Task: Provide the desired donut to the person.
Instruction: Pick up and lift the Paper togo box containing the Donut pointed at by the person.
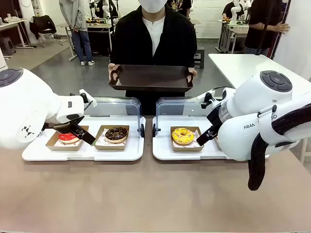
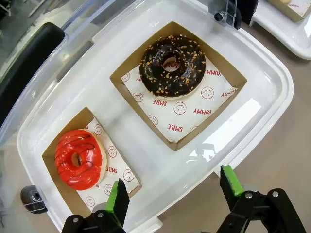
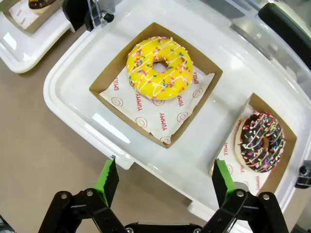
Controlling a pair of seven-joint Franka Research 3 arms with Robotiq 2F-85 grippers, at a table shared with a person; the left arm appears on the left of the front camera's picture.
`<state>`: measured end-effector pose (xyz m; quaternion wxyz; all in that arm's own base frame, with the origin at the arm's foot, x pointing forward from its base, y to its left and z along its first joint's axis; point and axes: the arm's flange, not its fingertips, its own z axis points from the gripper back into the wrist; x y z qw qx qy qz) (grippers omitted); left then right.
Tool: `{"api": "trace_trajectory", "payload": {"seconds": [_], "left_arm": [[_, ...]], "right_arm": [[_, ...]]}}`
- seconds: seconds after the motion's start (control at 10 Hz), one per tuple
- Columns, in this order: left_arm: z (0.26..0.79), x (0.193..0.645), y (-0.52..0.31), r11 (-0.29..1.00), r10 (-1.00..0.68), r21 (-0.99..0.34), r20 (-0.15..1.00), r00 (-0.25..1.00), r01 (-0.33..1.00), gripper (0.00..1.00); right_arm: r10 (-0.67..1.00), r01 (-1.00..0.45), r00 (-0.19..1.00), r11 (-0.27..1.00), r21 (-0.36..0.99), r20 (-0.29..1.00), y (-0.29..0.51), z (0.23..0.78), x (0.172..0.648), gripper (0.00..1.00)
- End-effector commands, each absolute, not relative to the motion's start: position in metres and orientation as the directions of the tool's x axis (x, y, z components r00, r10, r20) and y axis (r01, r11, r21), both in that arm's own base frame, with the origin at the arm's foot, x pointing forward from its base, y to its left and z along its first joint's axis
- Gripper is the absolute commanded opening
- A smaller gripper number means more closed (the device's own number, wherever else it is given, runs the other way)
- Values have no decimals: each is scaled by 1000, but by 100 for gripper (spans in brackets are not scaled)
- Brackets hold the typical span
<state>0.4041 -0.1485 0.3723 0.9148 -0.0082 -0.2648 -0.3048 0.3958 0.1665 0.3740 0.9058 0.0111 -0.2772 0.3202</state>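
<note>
You saw both tools gaping and empty: left tool [image 2: 173,183] by the red donut [image 2: 77,159], well left of the yellow donut [image 1: 182,135]; right tool [image 3: 164,170] just right of it. Beyond the yellow donut, the person [image 1: 153,39] held a dark tray [image 1: 150,77].

A yellow sprinkled donut [image 3: 159,68] sits in an open cardboard box [image 3: 121,56] near the middle of a white tray [image 3: 73,104]. At 4 o'clock, a chocolate sprinkled donut [image 3: 260,141] lies in a second box [image 3: 288,145]. The right gripper [image 3: 164,167] rises at 6 o'clock, its green-padded fingers [image 3: 108,182] spread wide and empty, above the tray's edge and the brown tabletop [image 3: 39,160].
</note>
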Motion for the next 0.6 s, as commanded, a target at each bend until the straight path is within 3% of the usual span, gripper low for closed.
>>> {"api": "trace_trajectory", "payload": {"seconds": [0.0,0.5], "left_arm": [[372,404,-149,814,-553,146,490,674,562,100],[372,404,-149,814,-553,146,490,674,562,100]], "right_arm": [[574,-586,641,795,-157,509,167,374,396,100],[574,-586,641,795,-157,509,167,374,396,100]]}}
